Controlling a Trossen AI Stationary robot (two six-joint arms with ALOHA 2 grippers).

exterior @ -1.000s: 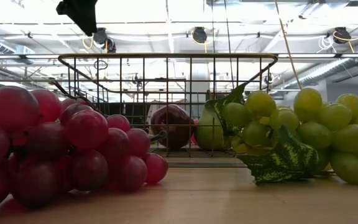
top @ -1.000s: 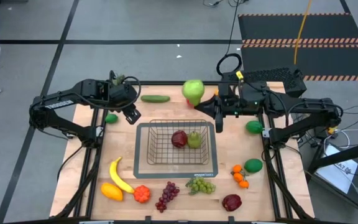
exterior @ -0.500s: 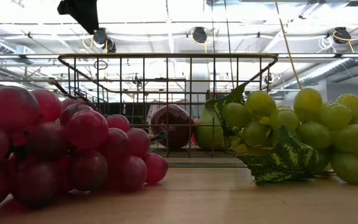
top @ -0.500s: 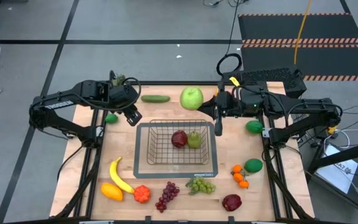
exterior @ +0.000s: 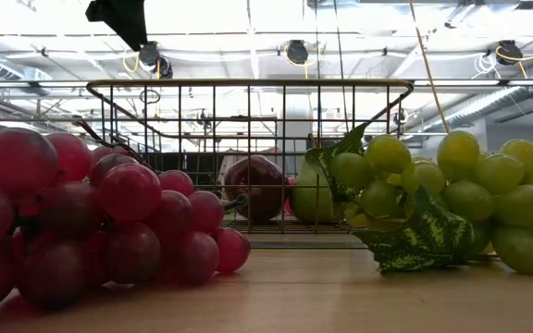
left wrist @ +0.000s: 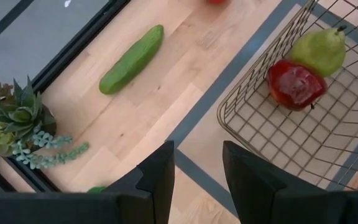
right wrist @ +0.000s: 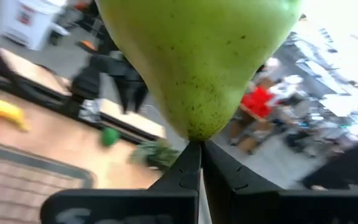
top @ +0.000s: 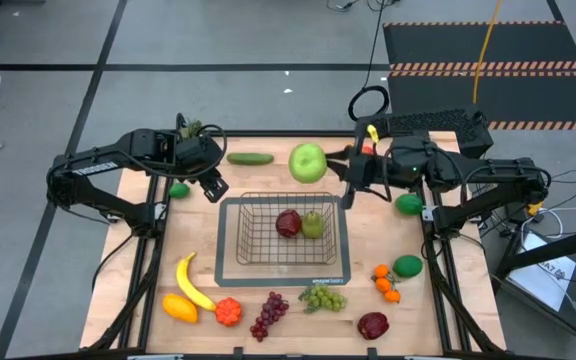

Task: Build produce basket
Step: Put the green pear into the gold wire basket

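Green pear, large (top: 308, 162): I saw it raised over the table's far edge, just beyond the basket's far right corner.
Right gripper (right wrist: 194, 149): fingers pressed together at the pear's narrow stem end; I judged the pear pinched there.
Left gripper (left wrist: 197, 155): fingers apart, nothing between them, hovering off the basket's far left corner.
Basket (top: 230, 240): wire, on a dark grey base at the table's middle.
Key relation: the basket lay toward the near edge from the held pear. The right arm was the nearer. The pear's long axis stood up from the fingertips, fat end away from them.
Next move, my guess: carry the pear toward the near edge over the far rim, then let go.
In basket: one dark red apple (top: 288, 223), one small green pear (top: 312, 224), touching.
Far edge: one cucumber (top: 249, 158).
Green balls: three, one near the left edge (top: 179, 189), two by the right edge (top: 409, 204).
Near edge: one banana (top: 192, 281), one red grape bunch (top: 270, 314), one green grape bunch (top: 322, 298), one red apple (top: 373, 325).
Small oranges (top: 386, 283): a cluster, too small to count.
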